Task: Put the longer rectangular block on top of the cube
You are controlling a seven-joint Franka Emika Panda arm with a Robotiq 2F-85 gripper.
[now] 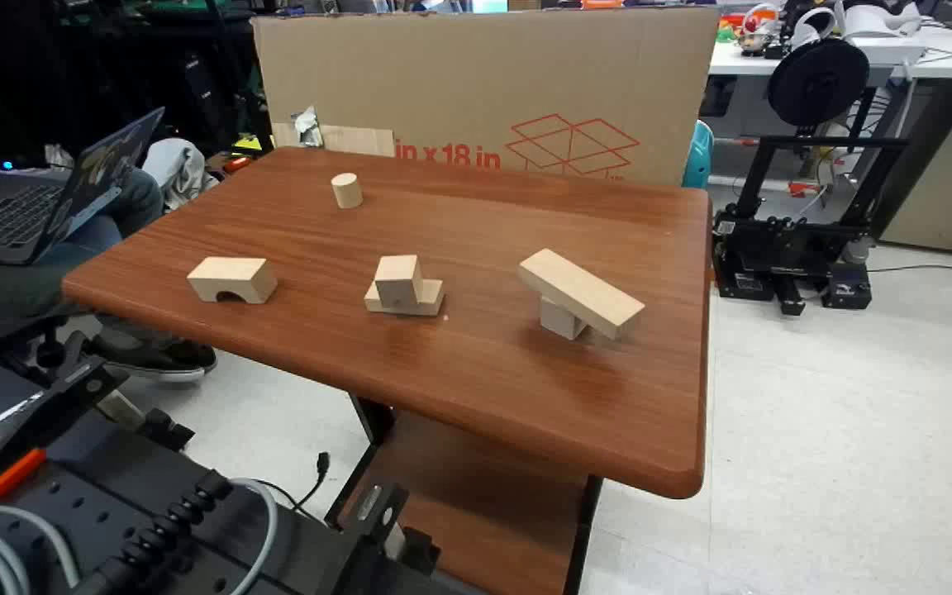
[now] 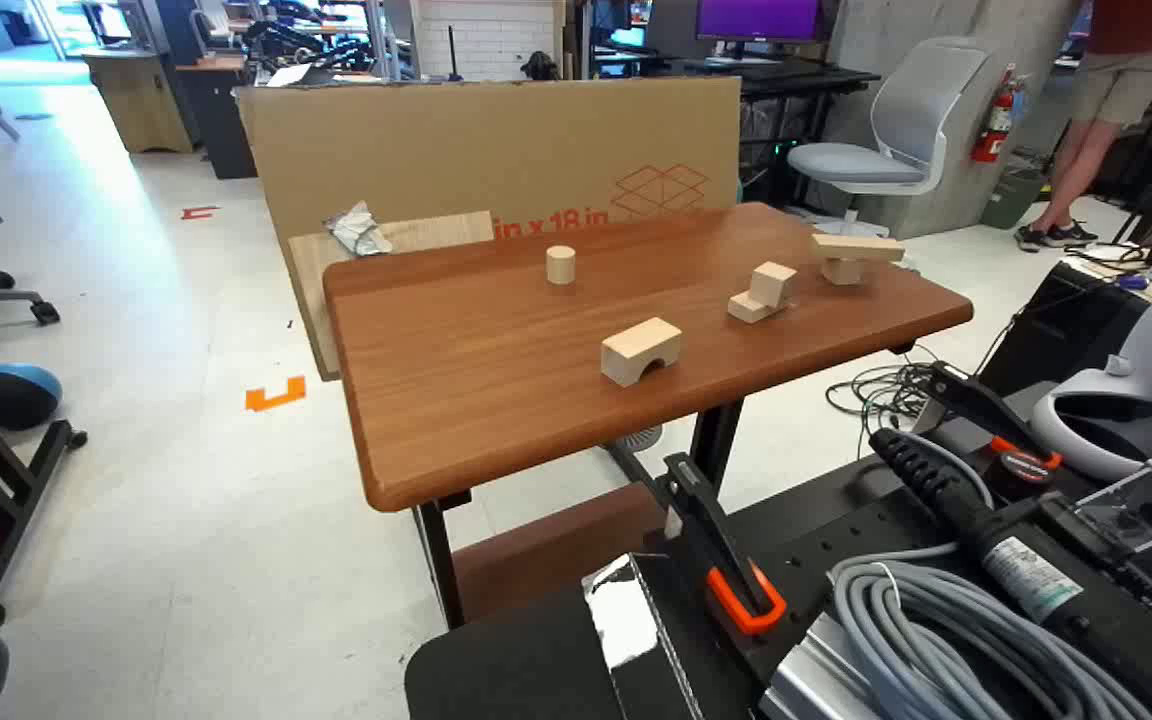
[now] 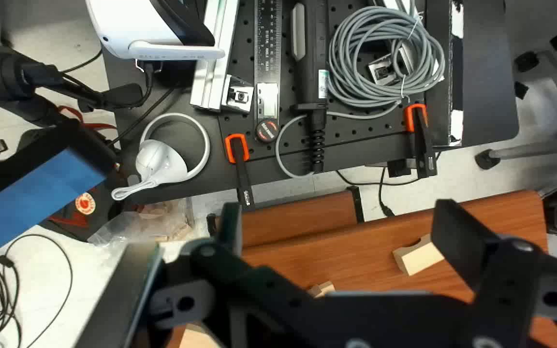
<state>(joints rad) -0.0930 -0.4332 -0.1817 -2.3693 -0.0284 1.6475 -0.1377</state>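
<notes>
Gripper [image 3: 340,220] points downward, jaws spread wide, seemingly high above the table [image 3: 360,256] in the wrist view.

Fingers [image 3: 460,246] parted wide, the tabletop [image 3: 365,258] beyond.
An arched block [image 3: 418,257] (partly screened by one finger) rests on it; a pale block [image 3: 197,338] shows at the view's bottom edge.

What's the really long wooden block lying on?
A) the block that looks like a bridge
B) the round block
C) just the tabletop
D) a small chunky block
D: in both exterior views the long block lies across the top of a small chunky block, which stands on the table.
</notes>
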